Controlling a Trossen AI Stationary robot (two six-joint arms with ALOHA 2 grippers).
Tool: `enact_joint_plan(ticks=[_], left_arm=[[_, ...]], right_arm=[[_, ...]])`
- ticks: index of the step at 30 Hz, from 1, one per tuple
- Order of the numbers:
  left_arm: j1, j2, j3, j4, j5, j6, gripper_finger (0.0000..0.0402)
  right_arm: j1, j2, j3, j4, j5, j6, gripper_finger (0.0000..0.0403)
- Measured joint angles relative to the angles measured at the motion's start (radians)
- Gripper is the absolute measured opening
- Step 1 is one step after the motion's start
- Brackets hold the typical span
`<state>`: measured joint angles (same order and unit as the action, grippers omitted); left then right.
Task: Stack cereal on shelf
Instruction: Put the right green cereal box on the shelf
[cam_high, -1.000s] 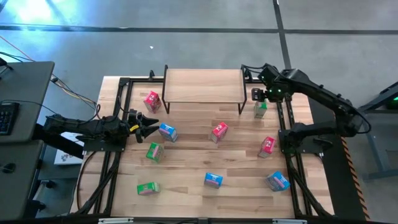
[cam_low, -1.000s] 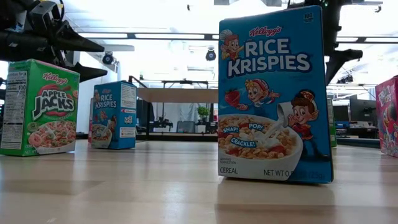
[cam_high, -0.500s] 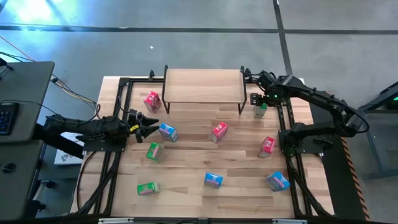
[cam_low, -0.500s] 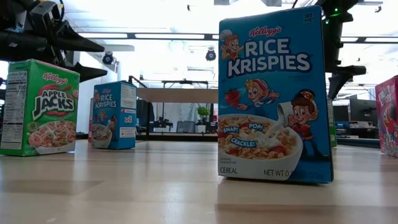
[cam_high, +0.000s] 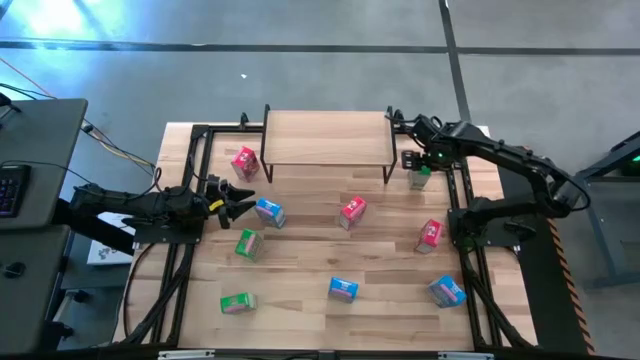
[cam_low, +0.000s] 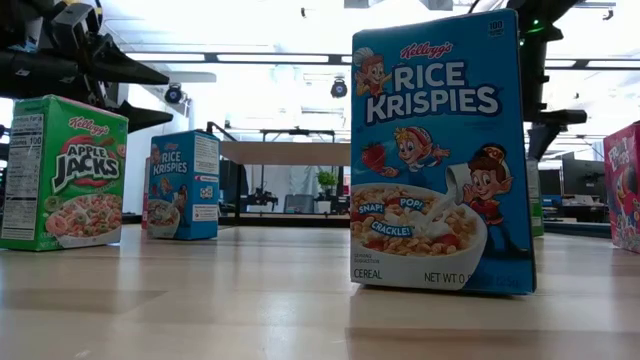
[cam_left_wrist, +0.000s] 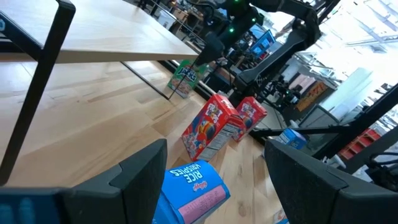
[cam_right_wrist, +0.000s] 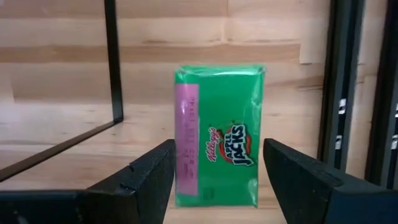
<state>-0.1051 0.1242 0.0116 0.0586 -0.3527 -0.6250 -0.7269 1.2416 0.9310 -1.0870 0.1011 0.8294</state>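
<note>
Overhead and wrist views. I am holding the right gripper (cam_high: 417, 168) above the green Apple Jacks box (cam_right_wrist: 219, 137), which is standing on the surface (cam_high: 300, 250) just beside the right-hand legs of the shelf (cam_high: 326, 138); its fingers (cam_right_wrist: 144, 177) are spreading wide to either side of the box, not touching it. I am keeping the left gripper (cam_high: 243, 203) near the surface's left side, jaws apart, pointing at a blue Rice Krispies box (cam_high: 269, 212). The shelf top is bearing no cereal.
</note>
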Motion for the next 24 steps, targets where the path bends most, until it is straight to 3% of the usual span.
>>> enact_joint_plan(ticks=[6, 16, 24], left_arm=[[0.0, 0.0, 0.0, 0.0, 0.0, 0.0, 0.0262], [0.0, 0.0, 0.0, 0.0, 0.0, 0.0, 0.0262], [0.0, 0.0, 0.0, 0.0, -0.001, 0.0, 0.0262]], right_arm=[[0.003, 0.035, 0.0, 0.001, -0.006, 0.0, 0.0229], [0.003, 0.035, 0.0, 0.001, -0.027, -0.005, 0.0147], [0.005, 0.027, 0.021, -0.017, -0.057, -0.027, 0.0138]])
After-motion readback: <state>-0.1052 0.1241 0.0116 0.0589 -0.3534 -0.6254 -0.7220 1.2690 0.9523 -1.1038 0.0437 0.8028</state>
